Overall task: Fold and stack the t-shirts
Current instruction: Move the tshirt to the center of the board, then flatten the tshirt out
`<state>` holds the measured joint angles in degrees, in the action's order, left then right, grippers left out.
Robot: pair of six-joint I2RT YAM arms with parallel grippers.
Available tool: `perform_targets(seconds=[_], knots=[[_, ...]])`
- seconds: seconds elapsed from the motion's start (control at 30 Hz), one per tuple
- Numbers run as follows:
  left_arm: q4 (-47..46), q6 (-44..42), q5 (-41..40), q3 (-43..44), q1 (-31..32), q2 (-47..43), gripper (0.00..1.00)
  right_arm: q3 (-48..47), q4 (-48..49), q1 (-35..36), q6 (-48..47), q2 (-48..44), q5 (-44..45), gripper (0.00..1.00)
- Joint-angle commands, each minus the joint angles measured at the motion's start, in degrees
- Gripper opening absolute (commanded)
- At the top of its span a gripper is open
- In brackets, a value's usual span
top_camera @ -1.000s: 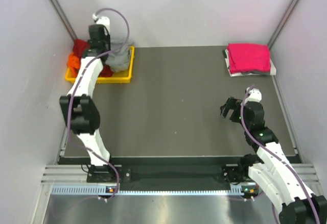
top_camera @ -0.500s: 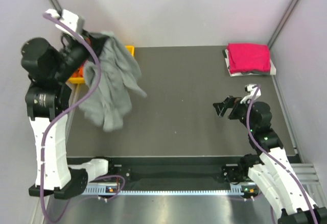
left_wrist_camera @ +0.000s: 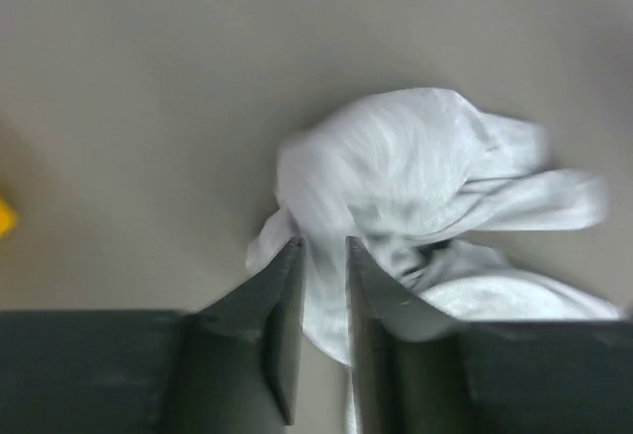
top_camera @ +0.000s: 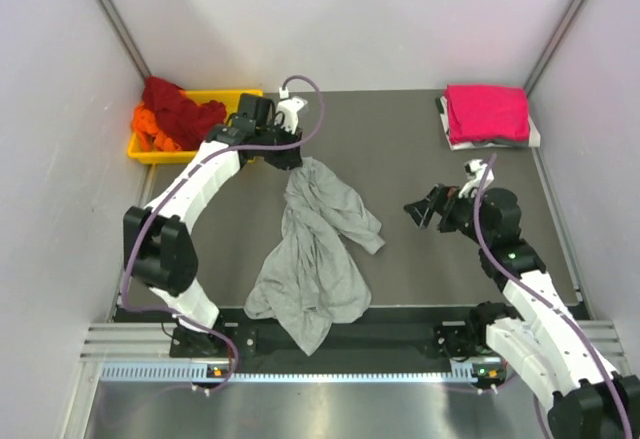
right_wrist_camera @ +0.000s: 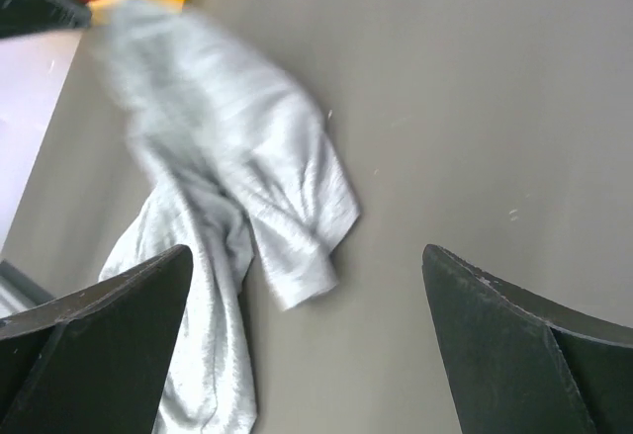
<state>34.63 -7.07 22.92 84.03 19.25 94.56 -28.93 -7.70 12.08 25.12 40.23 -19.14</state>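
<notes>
Grey t-shirt (top_camera: 318, 249), long axis 12 to 6 o'clock, top being released by opening left gripper (top_camera: 289, 155), bottom overhanging desk (top_camera: 420, 139) edge, collar hidden, right gripper (top_camera: 425, 207) wide, empty.

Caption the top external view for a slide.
Left gripper releases the crumpled grey t-shirt sprawled centre-frame; open right gripper hovers nearby; folded magenta t-shirt far right.
</notes>
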Motion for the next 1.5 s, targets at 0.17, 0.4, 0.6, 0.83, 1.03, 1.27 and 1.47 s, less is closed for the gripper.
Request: perform_targets(seconds=[0.17, 0.4, 0.6, 0.83, 1.03, 1.27, 1.47], knots=[[-3.09, -2.05, -2.27, 0.37, -13.61, 0.28, 0.47, -1.83, -1.59, 20.95, 2.47, 11.52, 12.62, 1.0], [1.84, -12.0, -2.96, -18.01, -14.24, -14.04, 0.54, -2.27, -1.01, 41.26, 11.07, 28.46, 14.49, 0.9], [5.26, -13.31, 0.63, -24.44, -14.24, -21.44, 0.64, -6.48, 3.23, 45.14, 11.79, 40.27, 11.92, 0.3], [7.12, -15.34, -1.73, -27.77, -13.71, -21.88, 0.65, -9.57, -6.18, 30.94, 6.88, 30.19, 23.7, 0.0], [6.59, -16.22, -1.21, -27.52, -13.45, -22.32, 0.65, -15.34, -2.85, 5.7, -4.9, 30.33, 20.46, 0.0], [6.59, -16.31, -3.31, -26.72, -11.6, -21.97, 0.65, -41.44, -8.95, -7.33, -11.84, 54.22, 13.33, 0.31], [3.52, -14.3, -5.25, -27.34, -8.1, -20.48, 0.64, -39.57, -13.22, -6.45, -12.56, 46.72, 17.55, 0.78]])
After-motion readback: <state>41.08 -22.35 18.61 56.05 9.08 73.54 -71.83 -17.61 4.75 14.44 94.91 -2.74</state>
